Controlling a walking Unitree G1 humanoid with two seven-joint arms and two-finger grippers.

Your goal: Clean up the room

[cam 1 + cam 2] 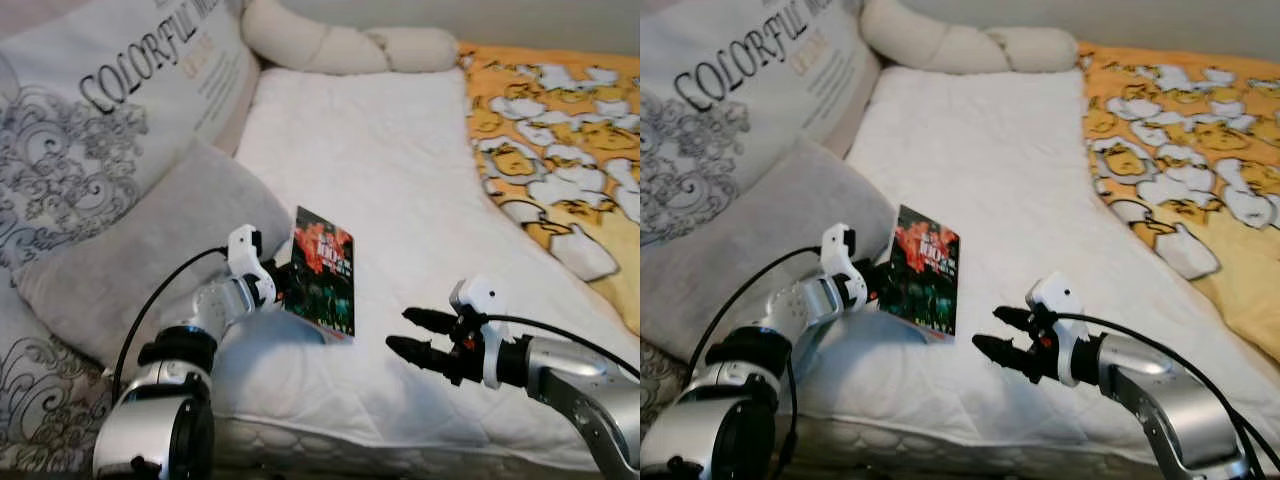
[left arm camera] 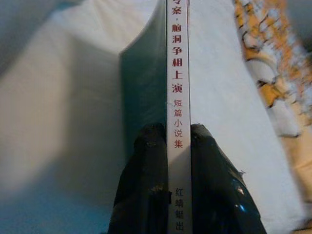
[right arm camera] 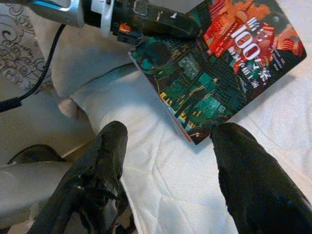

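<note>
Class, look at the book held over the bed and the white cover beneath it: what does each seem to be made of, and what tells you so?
Book: likely a paperback with a glossy printed card cover, thin spine, held by the left claw. White cover: apparently soft quilted fabric, matte, with stitched lines and wrinkles.

white quilted bed (image 1: pixel 400 150) carries grey pillow (image 1: pixel 130 250), yellow duck blanket (image 1: pixel 560 140); left claw holds book (image 1: pixel 322 270) above it
</note>
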